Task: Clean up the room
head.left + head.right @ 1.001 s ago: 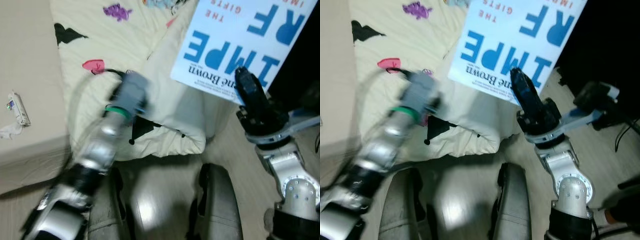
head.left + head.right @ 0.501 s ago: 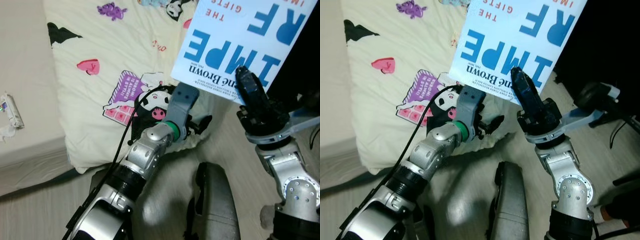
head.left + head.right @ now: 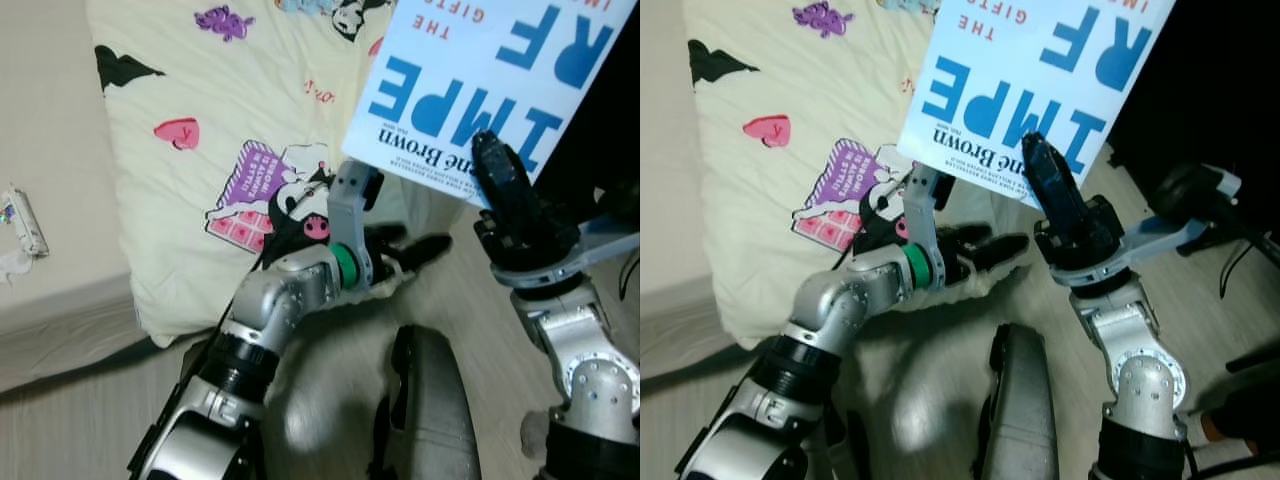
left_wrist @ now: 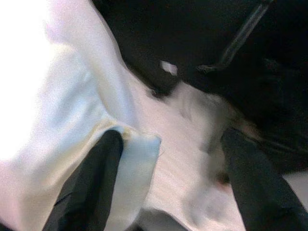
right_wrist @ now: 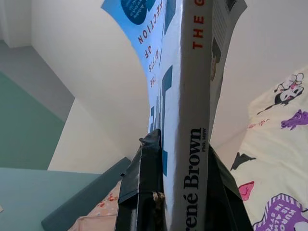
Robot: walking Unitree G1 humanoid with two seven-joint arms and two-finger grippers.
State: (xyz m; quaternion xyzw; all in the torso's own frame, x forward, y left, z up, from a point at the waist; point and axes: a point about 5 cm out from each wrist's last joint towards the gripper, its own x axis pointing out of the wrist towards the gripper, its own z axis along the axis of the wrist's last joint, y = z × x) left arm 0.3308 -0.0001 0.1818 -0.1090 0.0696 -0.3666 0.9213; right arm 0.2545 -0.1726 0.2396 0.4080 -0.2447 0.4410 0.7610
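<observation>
My right gripper point(image 3: 497, 170) is shut on a blue-and-white book point(image 3: 480, 70), held upright above the floor; the right wrist view shows its spine point(image 5: 187, 72) clamped between the two fingers. A cream blanket point(image 3: 220, 110) printed with cartoon figures lies spread at the left. My left gripper point(image 3: 405, 250) is open at the blanket's near corner, fingers pointing right. In the left wrist view the cloth corner point(image 4: 139, 154) rests against one finger point(image 4: 91, 183), and the other finger stands well apart.
A beige mattress point(image 3: 50, 150) at the left carries a small crumpled wrapper point(image 3: 25, 220). Light wooden floor point(image 3: 330, 380) lies below the blanket. A dark grey object point(image 3: 430, 410) sits at the bottom centre. Black furniture point(image 3: 610, 150) and cables point(image 3: 1240, 260) stand at the right.
The folded-over blanket corner now lies flat, with its purple print showing. My left arm has swung right and turned, fingers now open at the corner. The right arm and book are still.
</observation>
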